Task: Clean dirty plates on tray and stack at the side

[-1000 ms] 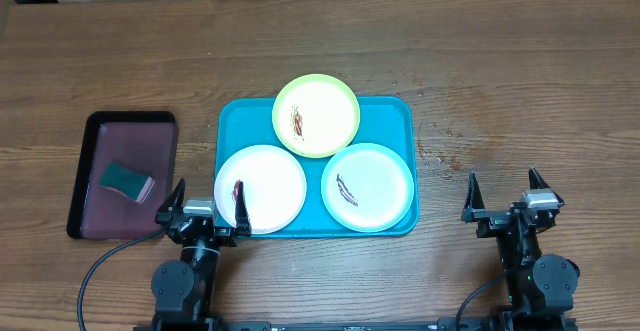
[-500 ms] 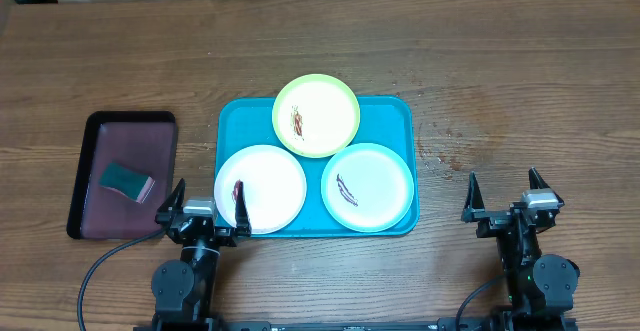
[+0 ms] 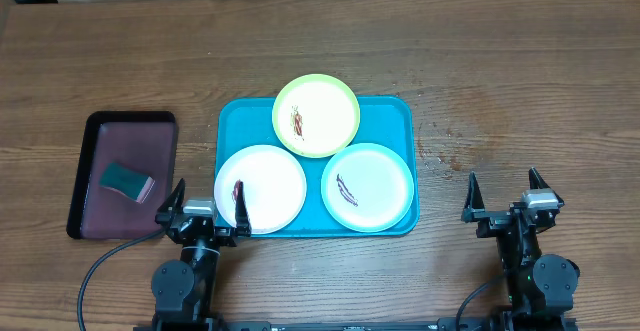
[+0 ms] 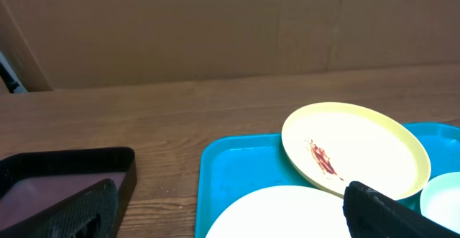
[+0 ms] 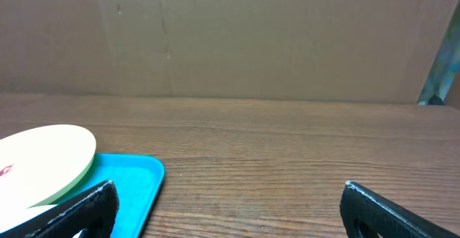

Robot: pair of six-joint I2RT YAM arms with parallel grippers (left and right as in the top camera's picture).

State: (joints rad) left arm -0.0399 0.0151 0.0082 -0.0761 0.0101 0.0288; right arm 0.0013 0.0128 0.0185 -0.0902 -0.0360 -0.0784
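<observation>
Three smeared plates sit on the tray (image 3: 390, 121) at mid-frame, with both pincers spread wide low in the frame.

The green-rimmed plate (image 3: 316, 115) lies at the tray's upper edge, overhanging its rim. The white plate (image 3: 260, 189) is at lower left and the blue-rimmed plate (image 3: 367, 187) at lower right, each with a dark reddish streak. The left pincer (image 3: 210, 183) is wide apart and holds nothing, by the tray's lower-left corner. The right pincer (image 3: 502, 176) is likewise parted over bare bench (image 3: 500, 71) at lower right. At far left, a green sponge (image 3: 126, 179) rests in a maroon tray (image 3: 150, 141).
</observation>
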